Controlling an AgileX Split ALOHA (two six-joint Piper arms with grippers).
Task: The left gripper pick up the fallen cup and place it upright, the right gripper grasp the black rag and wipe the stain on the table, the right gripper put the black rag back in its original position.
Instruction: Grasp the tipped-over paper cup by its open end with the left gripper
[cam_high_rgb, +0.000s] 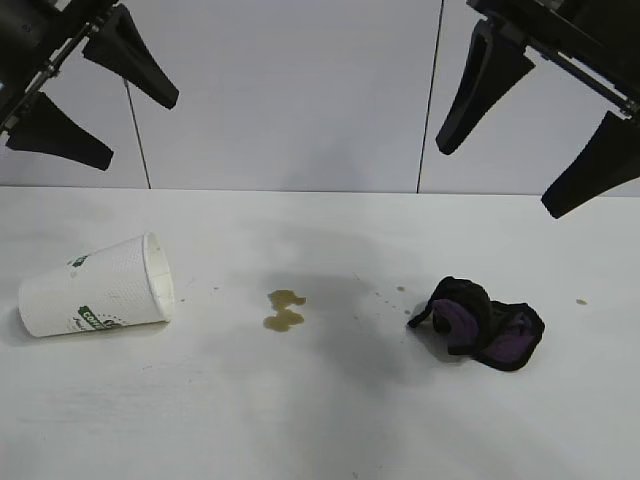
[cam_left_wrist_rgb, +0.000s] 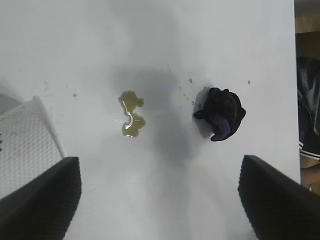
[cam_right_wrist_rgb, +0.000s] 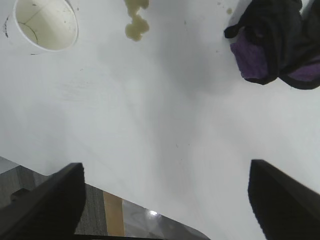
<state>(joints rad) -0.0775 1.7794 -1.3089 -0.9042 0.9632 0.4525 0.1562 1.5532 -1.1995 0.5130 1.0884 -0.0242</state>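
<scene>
1. White tabletop (cam_high_rgb: 330, 420) runs the full width of the scene, with a pale panelled wall (cam_high_rgb: 290, 90) behind it.
2. On the left side of the table the cup (cam_high_rgb: 95, 288) lies on its side, its open rim turned toward the middle and its green band facing the front.
3. The left gripper (cam_high_rgb: 95, 95) hangs in the air above the cup, well apart from it, with its two fingers spread wide and nothing between them.
4. Seen from the left wrist, the cup's textured wall (cam_left_wrist_rgb: 22, 145) sits just beside one black finger (cam_left_wrist_rgb: 42, 200), though the outside view shows the claw clear of it.
5. Near the middle of the table is the stain (cam_high_rgb: 284, 310), two joined yellowish-brown blobs, between the cup and the black rag (cam_high_rgb: 480, 322).
6. The rag is a crumpled lump on the right side, purple lining showing, with a few small brown specks (cam_high_rgb: 400, 290) on the table near it.
7. The right gripper (cam_high_rgb: 540, 125) is held high above the rag, well apart, angled downward, its fingers likewise spread wide and empty.
8. From the right wrist, the rag (cam_right_wrist_rgb: 272, 45) lies beyond the fingertips, not touched.
</scene>
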